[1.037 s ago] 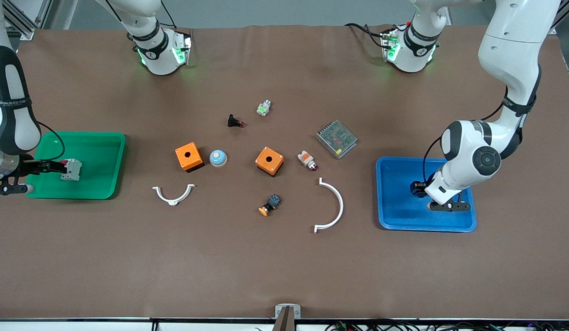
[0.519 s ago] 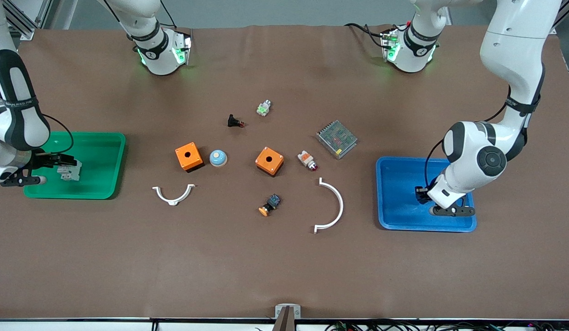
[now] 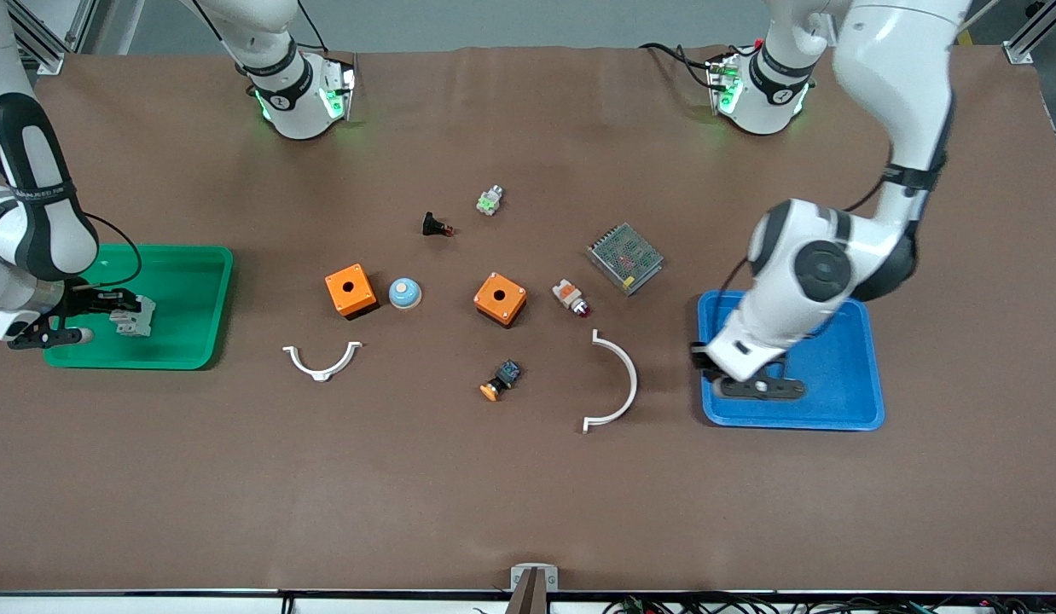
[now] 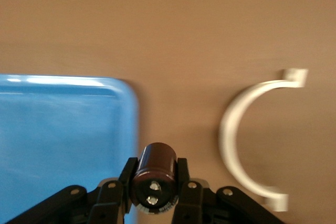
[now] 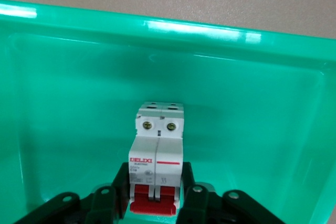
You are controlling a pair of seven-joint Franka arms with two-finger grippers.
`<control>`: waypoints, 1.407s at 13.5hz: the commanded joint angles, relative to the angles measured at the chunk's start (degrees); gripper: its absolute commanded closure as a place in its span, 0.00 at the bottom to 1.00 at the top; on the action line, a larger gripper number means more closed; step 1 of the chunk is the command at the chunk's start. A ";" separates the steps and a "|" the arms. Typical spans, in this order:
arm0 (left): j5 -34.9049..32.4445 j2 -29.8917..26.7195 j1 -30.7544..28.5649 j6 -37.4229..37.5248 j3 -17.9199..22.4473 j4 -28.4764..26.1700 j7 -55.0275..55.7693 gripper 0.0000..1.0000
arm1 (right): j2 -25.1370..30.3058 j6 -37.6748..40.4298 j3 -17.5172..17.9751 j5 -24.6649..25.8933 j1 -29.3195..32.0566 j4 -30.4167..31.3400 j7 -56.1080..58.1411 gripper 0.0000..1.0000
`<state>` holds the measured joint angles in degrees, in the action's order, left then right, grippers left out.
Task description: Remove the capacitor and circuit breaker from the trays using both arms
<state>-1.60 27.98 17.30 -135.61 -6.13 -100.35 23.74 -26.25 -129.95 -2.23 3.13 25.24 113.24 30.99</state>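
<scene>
My left gripper [image 3: 703, 356] is shut on the capacitor [image 4: 154, 174], a dark stubby cylinder with two light spots on its end. It holds the capacitor above the rim of the blue tray [image 3: 835, 409], at the edge toward the right arm's end. The tray also shows in the left wrist view [image 4: 63, 129]. My right gripper [image 3: 118, 304] is low inside the green tray [image 3: 195, 298]. Its fingers [image 5: 115, 192] are closing on both sides of the breaker [image 5: 157, 156], a white block with red levers. The breaker [image 3: 134, 315] sits at the tray floor.
Between the trays lie two orange boxes [image 3: 351, 290] [image 3: 500, 298], a blue dome [image 3: 404, 292], two white curved clips [image 3: 322, 361] [image 3: 617, 384], a mesh-topped metal box [image 3: 624, 257], an orange-capped part [image 3: 501, 380], a white-orange part [image 3: 571, 297] and a black button [image 3: 436, 226].
The left arm has swung from the middle of the blue tray to its edge toward the right arm's end, with the capacitor now held. The right gripper moved down to the breaker in the green tray.
</scene>
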 commanded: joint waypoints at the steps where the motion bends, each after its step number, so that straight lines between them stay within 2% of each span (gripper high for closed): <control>1: 0.01 7.50 5.09 1.22 0.77 8.92 7.96 1.00 | 0.06 0.05 0.30 -1.20 0.25 -0.47 1.44 0.78; 4: 0.01 14.18 10.28 1.22 1.21 14.73 16.40 1.00 | 2.50 2.67 0.38 -1.20 -0.45 -0.73 1.27 0.79; 7: 0.01 19.38 13.98 1.05 2.52 17.99 23.18 1.00 | 8.30 19.06 0.39 -1.20 -3.86 -6.60 0.31 0.79; 9: 0.01 21.32 15.39 0.52 3.84 18.78 24.25 0.98 | 11.38 28.49 0.47 -1.28 -7.11 -9.95 -4.41 0.79; 10: 0.01 21.68 15.40 0.43 4.02 18.79 24.25 0.89 | 13.40 30.96 0.47 -1.28 -9.66 -10.14 -8.27 0.79; 11: 0.01 21.68 15.31 0.43 4.02 18.79 24.25 0.67 | 14.81 32.29 0.56 -1.37 -11.94 -10.05 -10.66 0.79; 12: 0.01 21.50 15.31 0.52 4.11 18.79 24.51 0.38 | 15.78 33.35 0.82 -2.15 -14.84 -10.14 -12.51 0.79; 13: -0.59 20.72 15.22 0.69 4.63 18.79 24.25 0.00 | 16.31 33.45 0.91 -4.42 -17.74 -10.14 -16.01 0.79; 16: -2.18 14.85 14.61 5.41 7.09 18.87 23.81 0.00 | 15.71 31.62 0.91 -9.27 -26.79 -10.32 -28.40 0.79; 19: -2.10 7.11 14.17 11.14 10.60 19.23 21.53 0.00 | 14.13 25.56 0.91 -9.63 -36.81 -10.23 -42.01 0.79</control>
<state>-2.73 41.65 31.56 -128.52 2.50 -79.34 46.54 -11.39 -102.08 -0.64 -5.59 -6.46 102.90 -3.87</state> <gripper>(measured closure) 0.009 0.604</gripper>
